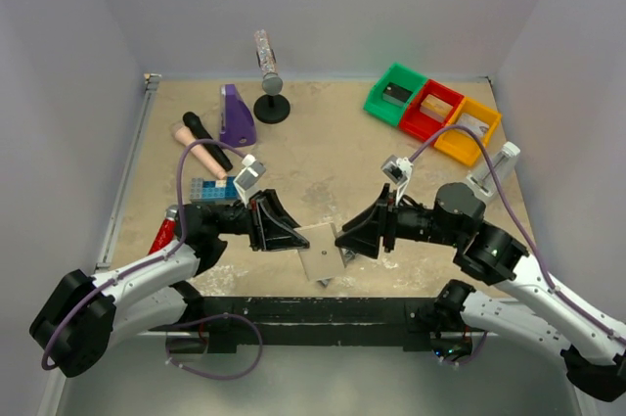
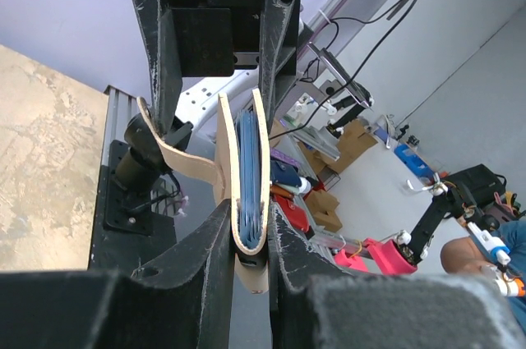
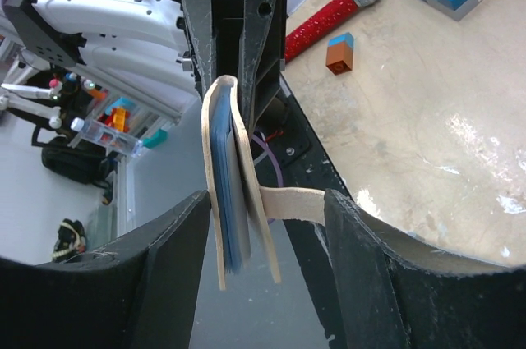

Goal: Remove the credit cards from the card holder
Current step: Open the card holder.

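Observation:
The card holder [image 1: 321, 257] hangs between my two grippers above the table's near edge. In the left wrist view it stands edge-on, tan-rimmed with blue-grey layers inside [image 2: 249, 176], and my left gripper [image 2: 249, 230] is shut on its lower edge. A tan flap [image 2: 177, 156] bends away to the left. My right gripper [image 3: 267, 201] is open around the card holder [image 3: 234, 193]: its left finger lies against the outer face, and the tan flap [image 3: 292, 201] reaches the right finger. The credit cards are hidden inside; only layered edges show.
A blue studded block [image 1: 213, 189], a black microphone [image 1: 207, 140], a red microphone [image 1: 166, 230] and a purple object [image 1: 236, 115] lie at the left. A stand [image 1: 271, 93] is at the back. Green [image 1: 396, 93], red [image 1: 430, 110] and yellow [image 1: 468, 129] bins sit back right.

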Available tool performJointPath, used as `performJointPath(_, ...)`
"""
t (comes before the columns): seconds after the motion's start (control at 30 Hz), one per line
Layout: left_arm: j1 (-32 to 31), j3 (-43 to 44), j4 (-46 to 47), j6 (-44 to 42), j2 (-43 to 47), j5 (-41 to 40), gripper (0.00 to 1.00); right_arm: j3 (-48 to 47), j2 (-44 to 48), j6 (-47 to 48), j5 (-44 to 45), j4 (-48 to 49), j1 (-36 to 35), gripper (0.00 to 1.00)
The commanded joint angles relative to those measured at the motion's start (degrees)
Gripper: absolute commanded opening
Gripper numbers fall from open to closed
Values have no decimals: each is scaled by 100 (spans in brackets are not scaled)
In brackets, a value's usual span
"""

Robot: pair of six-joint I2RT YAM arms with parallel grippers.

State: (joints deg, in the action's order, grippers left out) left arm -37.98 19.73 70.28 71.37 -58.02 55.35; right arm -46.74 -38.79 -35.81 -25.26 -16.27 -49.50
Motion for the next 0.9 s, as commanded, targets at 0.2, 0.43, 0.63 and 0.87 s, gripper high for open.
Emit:
performJointPath(0.2, -26, 102, 1462, 87, 106, 63, 0, 218, -94, -488, -392, 800, 159, 59)
performJointPath(0.43, -34, 40, 1453, 87, 177, 99, 0, 429, -24, -795, -559, 1187, 388, 62)
performJointPath(0.63, -34, -13, 1427, 70, 212, 107, 0, 754, 108, -1208, -700, 1818, 599, 62)
performJointPath(0.87, -26, -48, 1374, 8, 221, 99, 0, 825, 117, -1314, -761, 1953, 704, 64)
